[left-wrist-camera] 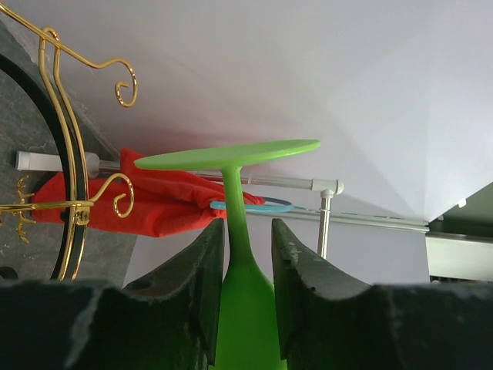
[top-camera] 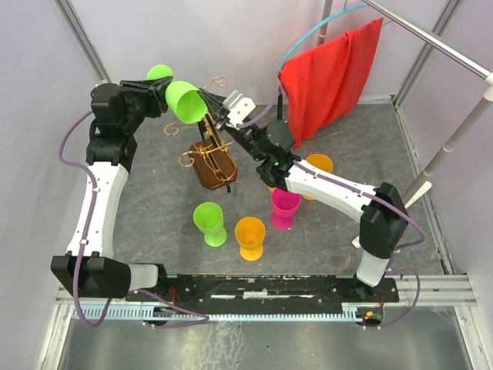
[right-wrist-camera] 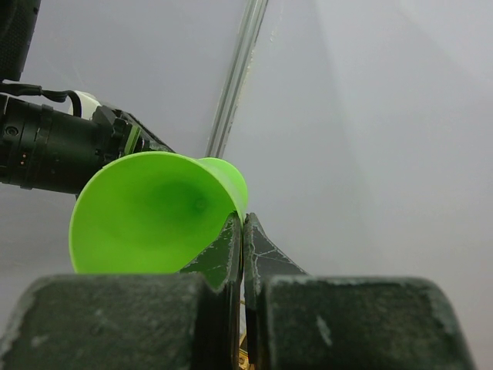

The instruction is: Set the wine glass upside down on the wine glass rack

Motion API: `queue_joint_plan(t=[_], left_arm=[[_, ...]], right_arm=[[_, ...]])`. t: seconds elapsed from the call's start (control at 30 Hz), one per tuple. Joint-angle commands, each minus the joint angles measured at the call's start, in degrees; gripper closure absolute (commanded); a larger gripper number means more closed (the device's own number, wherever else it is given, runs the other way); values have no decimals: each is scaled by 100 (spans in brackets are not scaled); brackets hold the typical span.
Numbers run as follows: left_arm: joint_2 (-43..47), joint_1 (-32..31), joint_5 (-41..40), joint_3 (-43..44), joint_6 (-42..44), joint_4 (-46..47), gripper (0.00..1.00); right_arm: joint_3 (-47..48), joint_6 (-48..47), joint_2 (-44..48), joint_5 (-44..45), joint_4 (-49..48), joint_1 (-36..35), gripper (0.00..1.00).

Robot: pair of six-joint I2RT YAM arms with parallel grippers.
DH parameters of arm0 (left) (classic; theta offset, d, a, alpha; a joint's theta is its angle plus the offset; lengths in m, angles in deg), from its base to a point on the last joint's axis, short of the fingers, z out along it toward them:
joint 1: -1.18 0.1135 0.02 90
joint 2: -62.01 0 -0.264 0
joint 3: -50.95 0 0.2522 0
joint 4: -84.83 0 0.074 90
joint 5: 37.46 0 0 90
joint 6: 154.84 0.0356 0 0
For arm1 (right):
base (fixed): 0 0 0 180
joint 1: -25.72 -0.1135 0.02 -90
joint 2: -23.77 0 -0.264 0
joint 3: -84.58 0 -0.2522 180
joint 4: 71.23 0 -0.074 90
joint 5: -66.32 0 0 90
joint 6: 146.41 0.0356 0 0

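Dark brown wooden wine glass rack with gold wire arms (top-camera: 213, 166); bright green plastic wine glass (top-camera: 185, 100) tilted in the air just above it.
I see my left gripper (left-wrist-camera: 246, 254) clamped on the glass's stem, and my right gripper (right-wrist-camera: 243, 231) pinched closed on the rim of its bowl.

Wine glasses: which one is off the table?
The green wine glass in the left gripper, held up beside the rack; the second green glass, the pink glass and the orange glasses stand on the table.
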Motion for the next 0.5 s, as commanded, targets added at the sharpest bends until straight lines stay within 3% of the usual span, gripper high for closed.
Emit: queue_joint_plan(t=[0.0, 0.47], left_arm=[[38, -61, 254, 5, -79, 382, 63], [10, -71, 306, -35, 29, 496, 76]], right_arm=[[301, -433, 94, 98, 324, -254, 99], [297, -585, 93, 36, 400, -392, 99]])
